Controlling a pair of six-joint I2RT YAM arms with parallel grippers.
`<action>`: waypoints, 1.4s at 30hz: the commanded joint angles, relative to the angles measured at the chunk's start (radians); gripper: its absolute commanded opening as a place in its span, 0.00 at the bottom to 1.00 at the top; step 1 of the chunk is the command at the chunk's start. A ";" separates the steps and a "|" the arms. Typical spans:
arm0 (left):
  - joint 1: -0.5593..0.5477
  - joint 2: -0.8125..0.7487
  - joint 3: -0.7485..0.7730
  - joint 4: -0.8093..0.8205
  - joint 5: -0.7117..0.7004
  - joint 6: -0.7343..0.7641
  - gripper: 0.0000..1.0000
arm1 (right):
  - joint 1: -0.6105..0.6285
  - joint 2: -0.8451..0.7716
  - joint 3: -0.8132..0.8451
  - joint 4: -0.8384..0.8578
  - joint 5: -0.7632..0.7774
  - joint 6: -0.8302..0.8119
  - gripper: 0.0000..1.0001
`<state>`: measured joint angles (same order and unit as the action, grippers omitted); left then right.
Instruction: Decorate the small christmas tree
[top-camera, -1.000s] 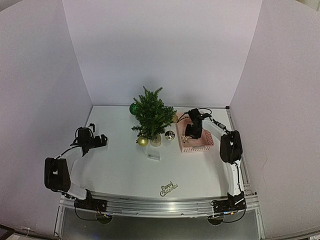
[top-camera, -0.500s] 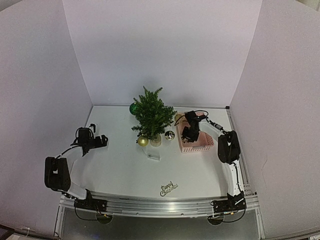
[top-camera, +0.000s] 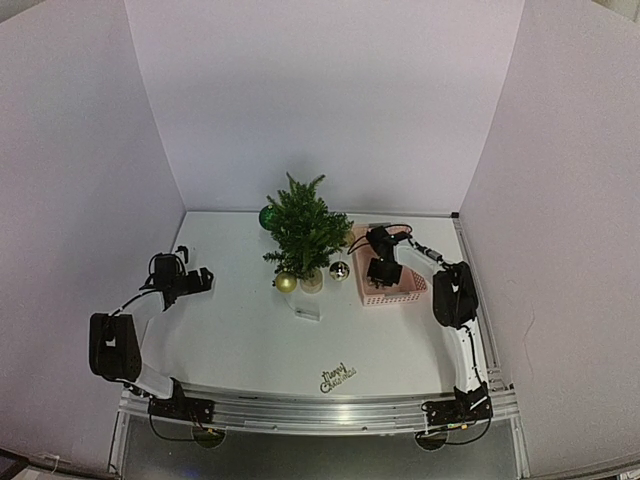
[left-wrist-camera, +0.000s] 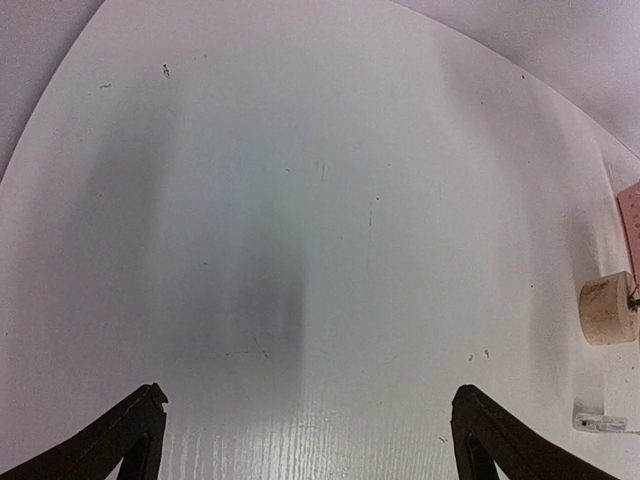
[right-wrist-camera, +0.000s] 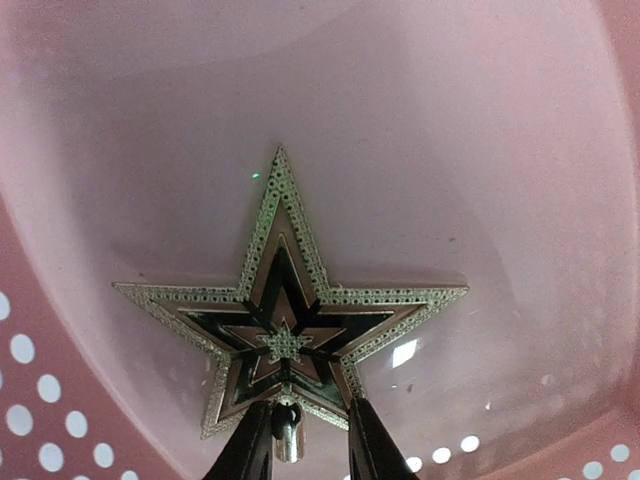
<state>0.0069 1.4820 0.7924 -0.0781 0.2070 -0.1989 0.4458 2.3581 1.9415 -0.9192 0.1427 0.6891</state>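
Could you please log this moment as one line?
left hand open above table | right hand in pink basket, fingers flanking base of star | small christmas tree untopped

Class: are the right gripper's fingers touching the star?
Cannot tell. Right wrist view: fingers flank the star at its stem, overlapping its points; contact unclear.

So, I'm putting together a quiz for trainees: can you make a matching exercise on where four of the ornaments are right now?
Things:
1 star
2 gold ball
3 green ball
4 sign

Places:
A by the near edge of the table
B in the pink basket
C low in front of the tree
D behind the tree, far left side

Pairs: 1-B, 2-C, 3-D, 4-A
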 joint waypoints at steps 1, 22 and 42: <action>0.011 0.012 0.052 0.001 0.004 0.013 1.00 | -0.025 -0.018 -0.010 -0.118 0.134 -0.045 0.25; 0.013 0.005 0.030 0.036 0.029 -0.015 1.00 | -0.034 -0.067 -0.015 -0.099 -0.074 -0.104 0.20; 0.013 0.006 0.041 0.043 0.037 -0.014 1.00 | -0.053 0.032 -0.034 -0.083 -0.059 -0.114 0.25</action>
<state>0.0162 1.4888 0.7994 -0.0765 0.2302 -0.2092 0.4011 2.3412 1.9170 -1.0028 0.0914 0.5863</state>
